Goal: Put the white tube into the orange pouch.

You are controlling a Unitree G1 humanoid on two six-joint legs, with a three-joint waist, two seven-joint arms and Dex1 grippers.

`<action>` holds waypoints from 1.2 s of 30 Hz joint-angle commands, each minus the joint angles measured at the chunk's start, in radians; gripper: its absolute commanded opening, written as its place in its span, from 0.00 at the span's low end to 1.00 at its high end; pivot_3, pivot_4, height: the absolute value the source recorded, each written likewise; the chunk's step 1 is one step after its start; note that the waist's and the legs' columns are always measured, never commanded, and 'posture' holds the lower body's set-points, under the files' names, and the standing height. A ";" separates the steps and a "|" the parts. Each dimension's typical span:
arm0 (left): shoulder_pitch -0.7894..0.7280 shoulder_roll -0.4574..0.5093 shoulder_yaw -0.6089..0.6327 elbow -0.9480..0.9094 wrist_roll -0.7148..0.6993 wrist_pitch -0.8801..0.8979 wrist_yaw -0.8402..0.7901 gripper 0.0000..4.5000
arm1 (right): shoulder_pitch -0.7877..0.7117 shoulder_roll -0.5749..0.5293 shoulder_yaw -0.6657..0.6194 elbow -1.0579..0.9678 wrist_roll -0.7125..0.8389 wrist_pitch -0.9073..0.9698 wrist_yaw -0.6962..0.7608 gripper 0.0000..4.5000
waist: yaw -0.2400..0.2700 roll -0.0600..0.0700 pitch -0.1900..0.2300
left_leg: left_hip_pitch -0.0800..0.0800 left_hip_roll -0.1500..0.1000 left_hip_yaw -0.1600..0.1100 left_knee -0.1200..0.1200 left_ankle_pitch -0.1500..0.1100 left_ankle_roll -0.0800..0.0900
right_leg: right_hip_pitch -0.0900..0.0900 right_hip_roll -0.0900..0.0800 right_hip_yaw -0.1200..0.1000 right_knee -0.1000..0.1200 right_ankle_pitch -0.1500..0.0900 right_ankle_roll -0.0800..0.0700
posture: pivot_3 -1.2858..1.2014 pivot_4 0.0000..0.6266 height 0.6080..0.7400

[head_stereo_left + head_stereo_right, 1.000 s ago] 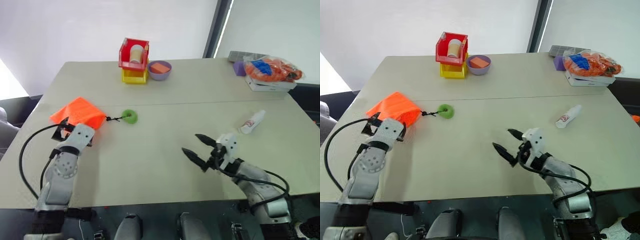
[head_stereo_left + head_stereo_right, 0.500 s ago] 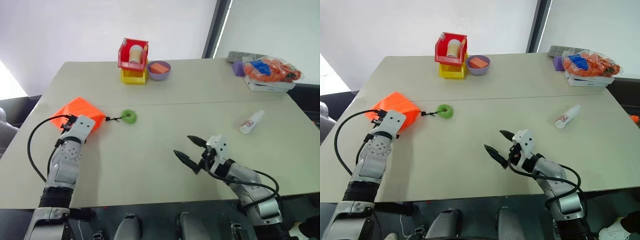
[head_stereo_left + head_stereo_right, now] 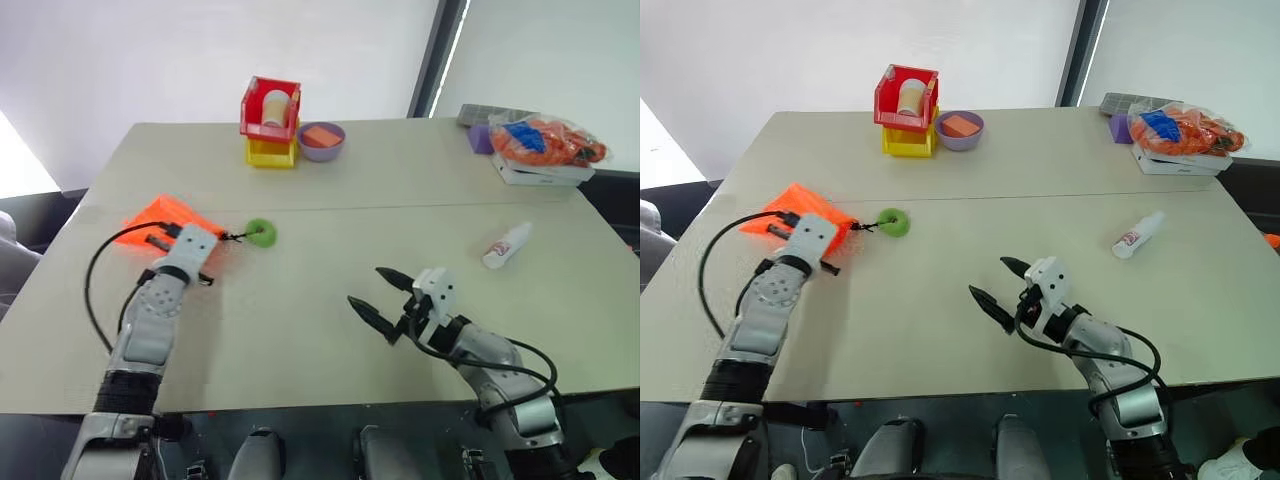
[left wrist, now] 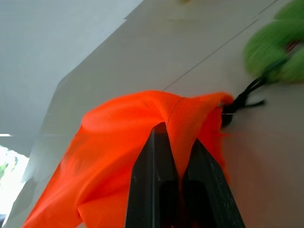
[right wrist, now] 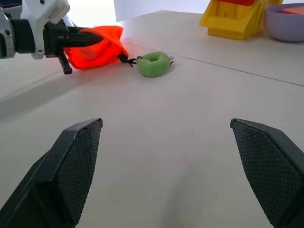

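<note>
The orange pouch (image 3: 150,217) lies bunched at the table's left, and its black cord runs to a green ring (image 3: 260,233). My left gripper (image 4: 173,133) is shut on a raised fold of the pouch's fabric near the corded end. In the right wrist view the same gripper (image 5: 94,38) pinches the pouch (image 5: 102,50). The white tube (image 3: 505,244), with its red label mark, lies flat at the table's right, apart from both grippers. My right gripper (image 3: 366,287) stands open and empty above the table's near middle, well short of the tube.
At the back stand a red bin (image 3: 268,108) on a yellow bin (image 3: 268,151), with a purple bowl (image 3: 319,140) beside them. A clear bag of orange and blue items (image 3: 545,139) rests on a white box at the back right corner.
My left gripper has shut on the pouch's fabric and moved right and forward, bunching the pouch toward the green ring. The right gripper stays open and has moved a little to the left.
</note>
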 commanded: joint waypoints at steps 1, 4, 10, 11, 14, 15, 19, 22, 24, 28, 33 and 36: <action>-0.034 -0.064 -0.081 -0.155 -0.022 0.043 -0.054 0.01 | -0.013 -0.002 -0.037 -0.015 0.006 -0.027 -0.008 1.00 | 0.000 0.000 0.000 | 0.000 0.000 0.000 0.000 0.000 0.000 | 0.000 0.000 0.000 0.000 0.000 0.000 | 0.52 0.24 1.00; -0.050 -0.118 -0.137 -0.240 -0.033 0.098 -0.093 0.01 | -0.013 -0.007 -0.060 -0.003 0.000 -0.036 -0.016 1.00 | 0.000 0.000 0.000 | 0.000 0.000 0.000 0.000 0.000 0.000 | 0.000 0.000 0.000 0.000 0.000 0.001 | 0.52 0.24 1.00; -0.085 -0.189 -0.190 -0.391 -0.079 0.215 -0.153 0.01 | -0.023 -0.028 -0.132 0.042 -0.006 -0.065 -0.037 1.00 | -0.004 0.000 0.000 | 0.001 0.000 0.000 0.000 0.000 0.000 | 0.000 0.001 0.000 0.001 -0.001 0.002 | 0.52 0.24 1.00; -0.092 -0.196 -0.184 -0.417 -0.093 0.241 -0.162 0.01 | -0.027 -0.035 -0.152 0.055 -0.009 -0.073 -0.045 1.00 | -0.003 0.000 0.000 | 0.001 0.000 0.000 0.000 0.000 0.000 | 0.000 0.001 0.000 0.001 -0.001 0.002 | 0.52 0.24 1.00; -0.096 -0.179 -0.144 -0.455 -0.118 0.292 -0.179 0.01 | -0.038 -0.049 -0.202 0.094 -0.025 -0.100 -0.074 1.00 | -0.002 0.000 0.000 | 0.000 0.000 0.000 0.001 0.000 0.000 | 0.000 0.001 0.000 0.001 -0.002 0.003 | 0.52 0.24 1.00; -0.094 -0.170 -0.137 -0.461 -0.122 0.300 -0.181 0.01 | -0.040 -0.051 -0.213 0.102 -0.027 -0.106 -0.080 1.00 | -0.004 0.000 0.000 | 0.000 0.000 0.000 0.001 0.000 0.000 | 0.000 0.001 0.001 0.001 -0.002 0.004 | 0.52 0.24 1.00; -0.008 -0.111 -0.071 -0.462 -0.181 0.359 -0.224 0.01 | -0.067 -0.053 -0.313 0.160 -0.021 -0.099 -0.163 1.00 | -0.008 0.001 0.000 | 0.001 0.000 0.000 0.001 0.000 0.001 | 0.000 0.001 0.001 0.001 -0.001 0.002 | 0.52 0.24 1.00; 0.064 -0.050 -0.091 -0.459 -0.192 0.325 -0.270 0.01 | -0.085 -0.058 -0.337 0.204 -0.082 -0.103 -0.246 1.00 | -0.006 0.001 0.000 | 0.001 0.000 -0.001 0.000 0.000 0.001 | 0.000 0.001 0.001 0.002 -0.001 0.001 | 0.52 0.24 1.00; 0.092 -0.046 -0.095 -0.451 -0.208 0.321 -0.273 0.01 | -0.111 -0.053 -0.354 0.266 -0.162 -0.111 -0.360 1.00 | -0.003 0.001 0.000 | 0.001 0.000 0.000 0.001 0.000 0.001 | 0.000 0.001 0.001 0.001 -0.001 0.000 | 0.52 0.24 1.00; 0.110 -0.058 -0.130 -0.443 -0.218 0.320 -0.276 0.01 | -0.160 -0.015 -0.389 0.338 -0.226 -0.106 -0.530 1.00 | 0.000 0.001 0.000 | 0.000 -0.001 0.000 0.003 0.000 0.001 | 0.001 0.000 0.001 0.001 -0.001 0.000 | 0.52 0.24 1.00; 0.110 -0.097 -0.161 -0.436 -0.222 0.309 -0.255 0.01 | -0.229 0.022 -0.414 0.417 -0.269 -0.082 -0.692 1.00 | -0.004 0.002 0.000 | 0.000 -0.001 0.000 0.003 0.000 0.001 | 0.001 0.000 0.002 0.001 0.000 0.000 | 0.52 0.24 1.00; 0.100 -0.105 -0.181 -0.417 -0.213 0.289 -0.248 0.01 | -0.311 0.048 -0.422 0.515 -0.235 -0.048 -0.718 1.00 | -0.011 0.002 0.000 | 0.001 0.000 0.000 0.002 0.000 0.001 | 0.000 0.001 0.002 0.002 0.000 0.000 | 0.52 0.24 1.00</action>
